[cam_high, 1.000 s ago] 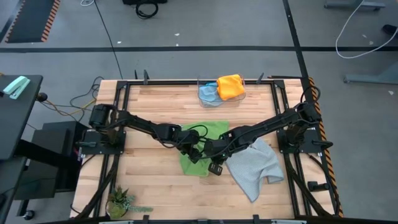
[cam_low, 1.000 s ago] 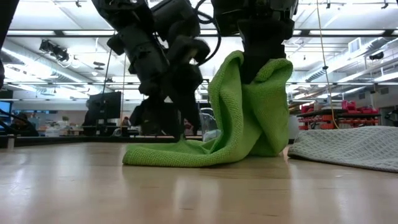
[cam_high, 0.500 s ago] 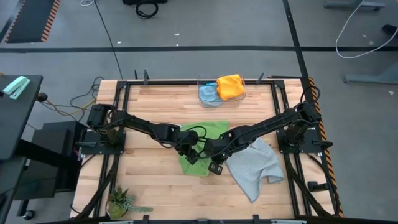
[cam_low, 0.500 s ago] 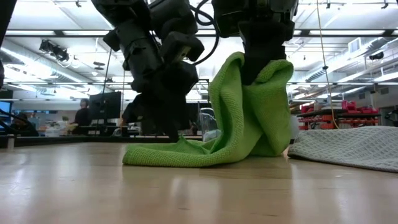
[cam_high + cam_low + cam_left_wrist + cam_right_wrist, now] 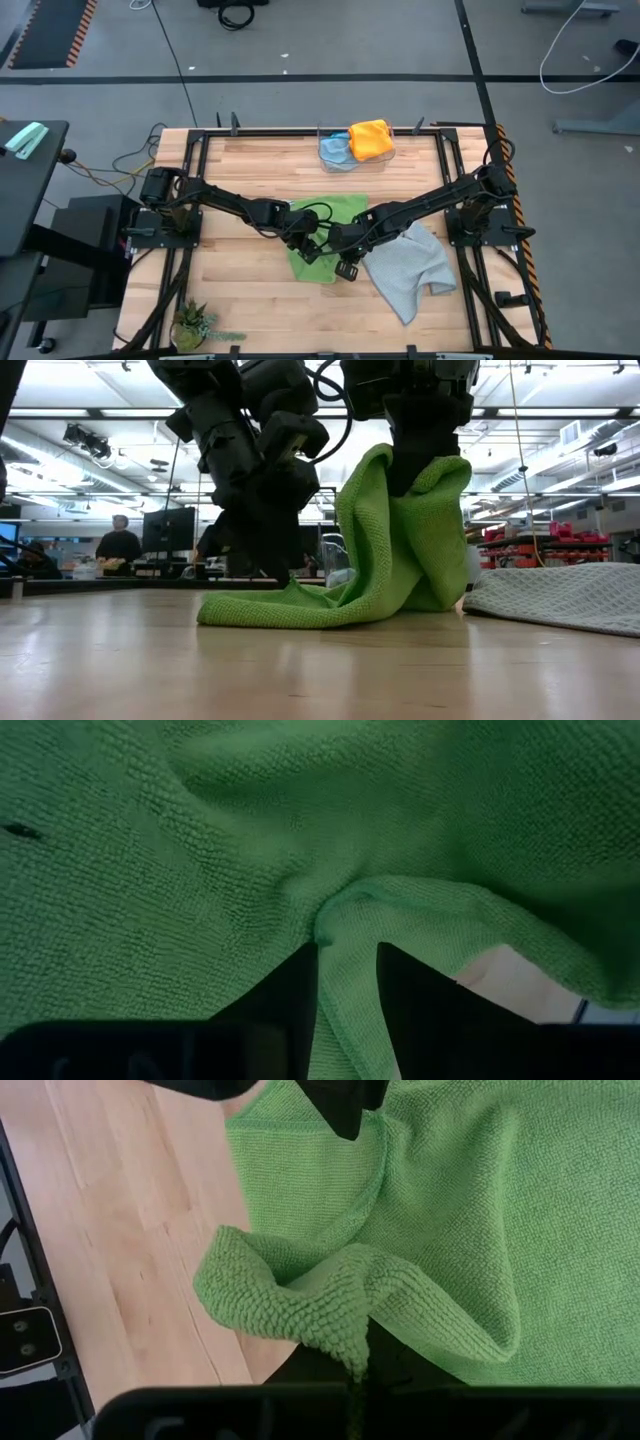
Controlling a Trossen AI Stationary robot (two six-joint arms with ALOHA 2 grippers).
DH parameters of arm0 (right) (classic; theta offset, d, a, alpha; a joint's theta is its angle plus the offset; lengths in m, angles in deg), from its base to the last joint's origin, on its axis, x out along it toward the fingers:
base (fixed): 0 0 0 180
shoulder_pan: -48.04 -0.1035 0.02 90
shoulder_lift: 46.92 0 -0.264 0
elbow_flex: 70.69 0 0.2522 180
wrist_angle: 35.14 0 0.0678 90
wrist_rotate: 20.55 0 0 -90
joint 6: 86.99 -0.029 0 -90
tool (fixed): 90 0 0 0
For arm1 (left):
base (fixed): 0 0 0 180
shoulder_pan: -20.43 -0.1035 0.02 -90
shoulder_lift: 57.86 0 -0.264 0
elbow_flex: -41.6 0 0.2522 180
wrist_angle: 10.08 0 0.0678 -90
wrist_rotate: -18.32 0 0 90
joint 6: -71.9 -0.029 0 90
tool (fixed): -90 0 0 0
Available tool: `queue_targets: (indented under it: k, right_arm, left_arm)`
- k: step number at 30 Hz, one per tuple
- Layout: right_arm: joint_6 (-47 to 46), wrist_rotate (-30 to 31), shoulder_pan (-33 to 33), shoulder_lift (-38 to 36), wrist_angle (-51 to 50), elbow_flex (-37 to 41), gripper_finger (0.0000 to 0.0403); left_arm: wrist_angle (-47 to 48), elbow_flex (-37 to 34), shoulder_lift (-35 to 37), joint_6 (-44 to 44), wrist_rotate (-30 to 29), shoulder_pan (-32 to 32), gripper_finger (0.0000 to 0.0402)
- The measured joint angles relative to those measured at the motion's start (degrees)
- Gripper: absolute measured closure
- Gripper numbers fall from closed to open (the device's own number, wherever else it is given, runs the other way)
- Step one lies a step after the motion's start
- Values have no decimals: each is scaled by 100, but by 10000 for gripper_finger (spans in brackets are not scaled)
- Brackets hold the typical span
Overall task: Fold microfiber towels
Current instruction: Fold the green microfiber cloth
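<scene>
Two robot arms fold a green towel (image 5: 330, 215) at the table's centre.
The right gripper (image 5: 425, 478), at three o'clock, pinches a raised corner; the left gripper (image 5: 345, 982), at nine, narrows around a fold, probably to pin it.

Grey concrete floor (image 5: 330, 45) around the table, bright ceiling striplights (image 5: 90, 415) beyond.

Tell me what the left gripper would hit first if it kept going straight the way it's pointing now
The left gripper points down into the green towel; a fold of it already sits between the fingers, so it would meet that cloth first, then probably the wooden table just beneath.
</scene>
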Motion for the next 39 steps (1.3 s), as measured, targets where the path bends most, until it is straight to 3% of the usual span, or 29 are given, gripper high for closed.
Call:
queue_targets:
  k: [28,39]
  right_arm:
    - [-28,0,-2,0,35,2,402]
    - [-9,0,-2,0,43,2,402]
  left_arm:
    - [-98,-9,-208,10,-170,-2,277]
    - [-226,-9,-208,7,-166,57,339]
